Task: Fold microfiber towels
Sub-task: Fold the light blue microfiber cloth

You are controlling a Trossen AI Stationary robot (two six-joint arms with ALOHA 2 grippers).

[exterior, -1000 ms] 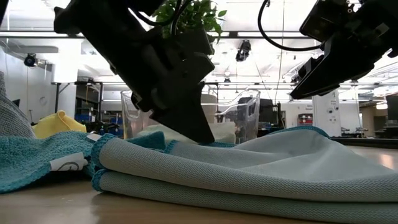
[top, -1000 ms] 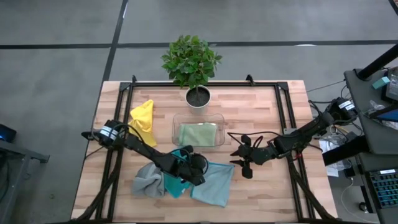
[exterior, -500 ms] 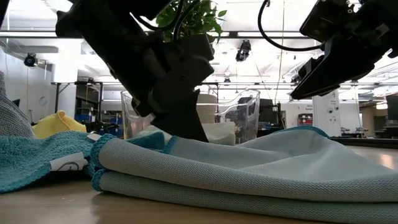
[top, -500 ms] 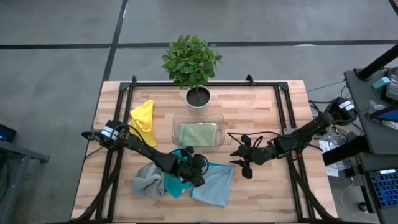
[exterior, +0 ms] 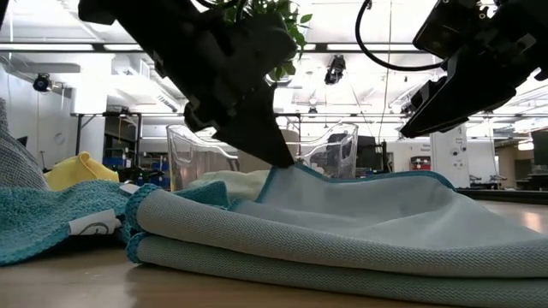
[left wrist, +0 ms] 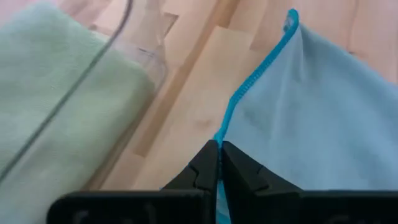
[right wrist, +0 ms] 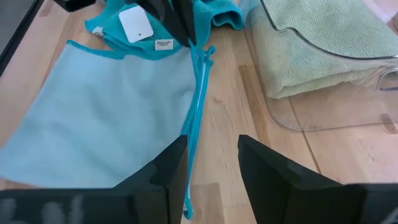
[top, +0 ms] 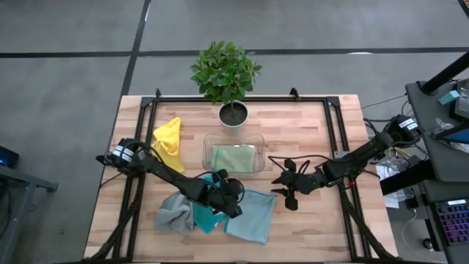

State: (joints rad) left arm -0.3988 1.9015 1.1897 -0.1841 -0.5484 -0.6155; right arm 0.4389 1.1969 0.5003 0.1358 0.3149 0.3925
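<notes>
Light blue towel (left wrist: 317,118) edge pinched in left gripper (left wrist: 219,163); teal towel's (right wrist: 118,25) white tag (right wrist: 137,26) unreadable.

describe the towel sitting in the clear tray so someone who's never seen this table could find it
Start at the potted plant at the table's far edge; just in front of it sits the clear plastic tray. The folded sage green towel lies inside it, the only towel in the tray; the yellow, grey, teal and light blue ones lie on bare wood.
</notes>
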